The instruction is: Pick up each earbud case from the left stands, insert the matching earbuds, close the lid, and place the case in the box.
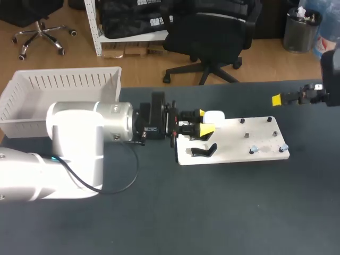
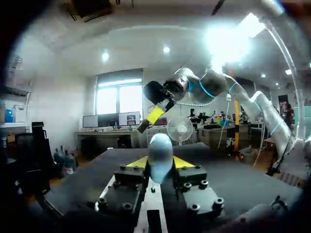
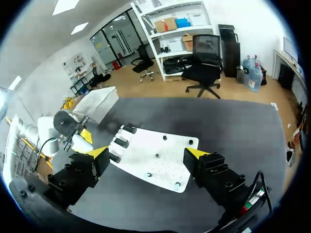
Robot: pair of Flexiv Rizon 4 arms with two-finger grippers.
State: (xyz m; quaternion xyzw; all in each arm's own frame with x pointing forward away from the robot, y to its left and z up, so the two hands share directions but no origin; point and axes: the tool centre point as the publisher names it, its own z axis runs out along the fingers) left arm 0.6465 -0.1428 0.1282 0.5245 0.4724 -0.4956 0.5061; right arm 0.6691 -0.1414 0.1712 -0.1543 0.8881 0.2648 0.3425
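Note:
My left gripper is shut on a white earbud case and holds it over the left end of the white board. In the left wrist view the case stands upright between the yellow fingertips. A black stand sits on the board just beside the gripper. Two small pale earbuds lie near the board's right end. My right gripper hangs open and empty above the table's far right; in its own view the board shows ahead between the open fingers.
A white slatted box stands at the back left, behind my left arm. Several short black pegs stick up from the board. Dark tabletop lies in front of the board and to its right.

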